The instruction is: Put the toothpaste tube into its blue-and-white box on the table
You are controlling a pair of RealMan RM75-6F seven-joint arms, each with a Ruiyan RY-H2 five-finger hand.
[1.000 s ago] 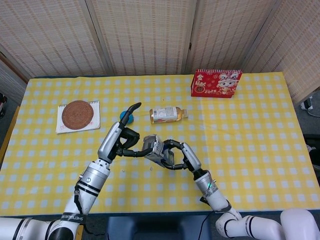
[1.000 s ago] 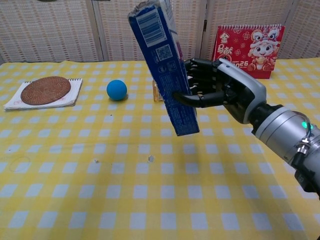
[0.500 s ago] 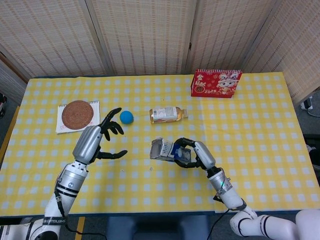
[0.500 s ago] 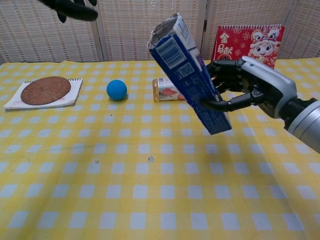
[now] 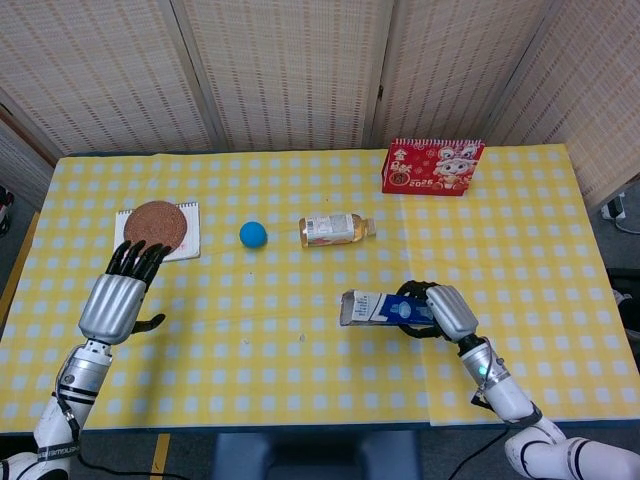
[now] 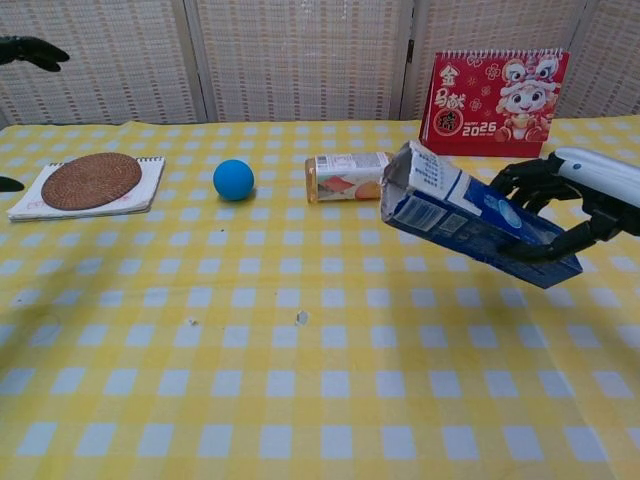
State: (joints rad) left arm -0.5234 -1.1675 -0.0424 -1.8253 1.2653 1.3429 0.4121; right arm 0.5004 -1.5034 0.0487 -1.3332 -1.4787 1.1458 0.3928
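My right hand [image 5: 447, 311] [image 6: 578, 202] grips the blue-and-white box [image 5: 382, 308] [image 6: 470, 224] at its right end. The box lies nearly level just above the yellow checked table [image 5: 300, 370], right of the middle, with its torn open end [image 6: 402, 190] facing left. No toothpaste tube shows in either view; the box's inside is hidden. Far from the box, my left hand [image 5: 120, 297] hovers over the table's left edge, fingers spread and holding nothing. In the chest view only the left hand's fingertips [image 6: 28, 50] show at the top left.
A blue ball [image 5: 253, 234] [image 6: 233, 179] and a lying drink bottle [image 5: 335, 229] [image 6: 345, 175] sit behind the box. A woven coaster on a notepad [image 5: 155, 230] [image 6: 92, 182] lies at the left. A red calendar [image 5: 432, 166] [image 6: 495, 90] stands at the back right.
My right hand carried the box to the right and tipped it from upright to nearly flat, lower over the table. My left hand let go and drew back to the far left.
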